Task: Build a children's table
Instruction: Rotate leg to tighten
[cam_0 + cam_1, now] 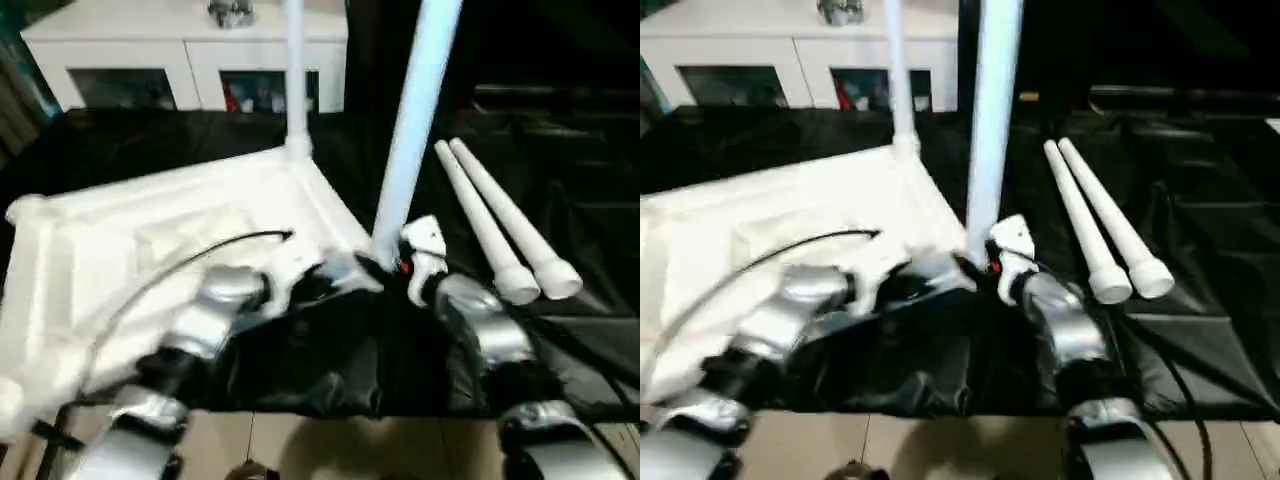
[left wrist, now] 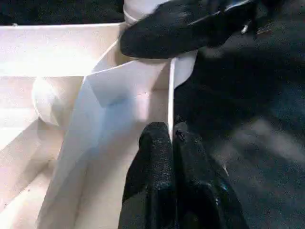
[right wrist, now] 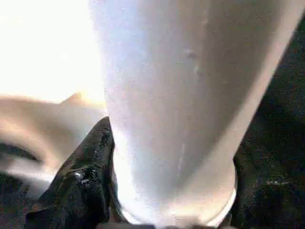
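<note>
The white table top (image 1: 150,240) lies upside down on a black sheet, ribbed underside up. One white leg (image 1: 295,80) stands upright in its far corner. A second leg (image 1: 415,110) stands upright at the near right corner, and my right gripper (image 1: 388,268) is shut around its base, with a black finger (image 3: 88,181) pressed against the leg (image 3: 176,105). My left gripper (image 2: 171,138) is shut on the top's thin rim wall (image 2: 170,95) just beside that corner. Two loose legs (image 1: 495,225) lie side by side to the right.
A white glass-doored cabinet (image 1: 190,50) stands behind the work area. The black sheet (image 1: 590,180) covers the surface, ending at tan floor (image 1: 330,445) near my body. A thin black cable (image 1: 200,255) arcs over the table top from my left forearm.
</note>
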`<state>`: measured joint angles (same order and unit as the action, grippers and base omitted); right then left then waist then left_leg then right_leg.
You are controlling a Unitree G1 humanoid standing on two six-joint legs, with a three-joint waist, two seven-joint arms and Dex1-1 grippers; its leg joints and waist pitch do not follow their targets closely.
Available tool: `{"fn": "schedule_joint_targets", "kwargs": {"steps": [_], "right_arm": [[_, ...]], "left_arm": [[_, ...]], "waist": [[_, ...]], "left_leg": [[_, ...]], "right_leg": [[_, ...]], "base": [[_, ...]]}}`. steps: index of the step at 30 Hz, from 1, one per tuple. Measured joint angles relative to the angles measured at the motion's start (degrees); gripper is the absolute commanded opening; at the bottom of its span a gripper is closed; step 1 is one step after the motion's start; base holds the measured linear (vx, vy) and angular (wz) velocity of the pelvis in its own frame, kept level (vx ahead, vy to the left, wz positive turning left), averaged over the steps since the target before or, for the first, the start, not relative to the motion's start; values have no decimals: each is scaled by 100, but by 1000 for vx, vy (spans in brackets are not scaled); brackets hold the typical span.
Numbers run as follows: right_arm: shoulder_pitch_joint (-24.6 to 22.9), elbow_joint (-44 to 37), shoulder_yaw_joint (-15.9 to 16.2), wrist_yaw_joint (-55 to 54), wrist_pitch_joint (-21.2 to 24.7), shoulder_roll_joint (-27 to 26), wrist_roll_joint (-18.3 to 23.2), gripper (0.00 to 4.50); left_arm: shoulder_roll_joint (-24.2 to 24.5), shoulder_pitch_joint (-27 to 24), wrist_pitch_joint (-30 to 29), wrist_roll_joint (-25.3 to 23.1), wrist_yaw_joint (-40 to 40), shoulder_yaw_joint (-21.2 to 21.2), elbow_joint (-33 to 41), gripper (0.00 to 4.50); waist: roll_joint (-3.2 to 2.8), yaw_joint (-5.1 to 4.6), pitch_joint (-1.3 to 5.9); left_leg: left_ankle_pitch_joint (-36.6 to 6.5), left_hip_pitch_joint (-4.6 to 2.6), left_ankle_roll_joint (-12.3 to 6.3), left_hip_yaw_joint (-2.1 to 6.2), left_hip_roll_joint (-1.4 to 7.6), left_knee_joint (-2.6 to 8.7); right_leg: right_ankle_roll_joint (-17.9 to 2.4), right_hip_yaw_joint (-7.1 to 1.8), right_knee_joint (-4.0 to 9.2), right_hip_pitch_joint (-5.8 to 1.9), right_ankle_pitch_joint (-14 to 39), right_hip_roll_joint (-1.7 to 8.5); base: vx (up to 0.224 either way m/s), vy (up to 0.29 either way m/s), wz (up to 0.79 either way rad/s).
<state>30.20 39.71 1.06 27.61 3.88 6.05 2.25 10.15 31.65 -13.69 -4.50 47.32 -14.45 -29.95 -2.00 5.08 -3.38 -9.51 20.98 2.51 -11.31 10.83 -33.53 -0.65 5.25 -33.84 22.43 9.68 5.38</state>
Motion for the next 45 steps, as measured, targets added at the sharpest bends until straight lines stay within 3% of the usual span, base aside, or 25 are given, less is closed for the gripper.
{"fn": "schedule_joint_targets", "kwargs": {"steps": [4, 5, 11, 19, 27, 28, 33, 38, 45], "right_arm": [[267, 346, -187, -1135, 19, -359, -98, 270], [309, 402, -193, -1279, 6, -373, -112, 326], [314, 452, -164, -1045, -136, -369, -210, 384], [231, 256, 378, 650, -402, 188, -158, 384], [-2, -284, 713, 2555, -381, 888, 67, 384], [-56, -388, 779, 2838, -338, 998, 134, 360], [-98, -592, 996, 3713, -268, 1300, 221, 319], [-96, -625, 1033, 3989, -186, 1330, 267, 281], [-105, -745, 1047, 3944, -26, 1305, 255, 276]], "left_arm": [[-368, 22, -125, -215, -594, -20, -41, 0], [-421, 27, -126, -256, -702, -55, -41, 0], [-248, 41, 73, -318, -541, -195, -15, 0], [468, -130, 550, -121, 465, -228, 250, 0], [943, -179, 837, 150, 1302, -227, 326, 0], [999, -182, 866, 182, 1437, -233, 327, 0], [1216, -183, 962, 261, 1953, -293, 326, 0], [1294, -182, 1026, 271, 2171, -306, 321, 0], [1269, -182, 1033, 360, 2208, -291, 269, 0]], "waist": [[-48, -32, 11], [-55, -30, 13], [-55, -25, 14], [-57, -8, 16], [-55, 56, 19], [-54, 72, 19], [-50, 122, 18], [-50, 137, 18], [-49, 134, 18]], "left_leg": [[-1, 2, -2, 8, 0, 6], [0, 2, -2, 8, -4, 16], [0, 4, -3, 7, -7, 21], [1, 17, 0, 4, 5, 48], [-1, 53, -4, -2, 8, 39], [-1, 52, -3, -2, 9, 38], [0, 47, -1, -3, 11, 33], [1, 47, 0, -4, 11, 19], [1, 47, 0, -4, 13, 5]], "right_leg": [[0, 15, 59, -16, 0, 0], [0, 16, 78, -19, 0, 0], [0, 11, 79, -17, 0, 1], [13, 16, 53, 14, -37, -6], [-6, 15, 32, 52, -35, -5], [-6, 15, 31, 52, -35, -5], [-6, 13, 22, 49, -36, -4], [-7, 8, 3, 49, -36, -2], [4, 4, -22, 57, -28, -2]], "base": [[0, 0, 0], [0, 0, 0], [0, 0, 0], [0, 0, 0], [0, 0, 0], [0, 0, 0], [0, 0, 0], [0, 0, 0], [0, 0, 0]]}}
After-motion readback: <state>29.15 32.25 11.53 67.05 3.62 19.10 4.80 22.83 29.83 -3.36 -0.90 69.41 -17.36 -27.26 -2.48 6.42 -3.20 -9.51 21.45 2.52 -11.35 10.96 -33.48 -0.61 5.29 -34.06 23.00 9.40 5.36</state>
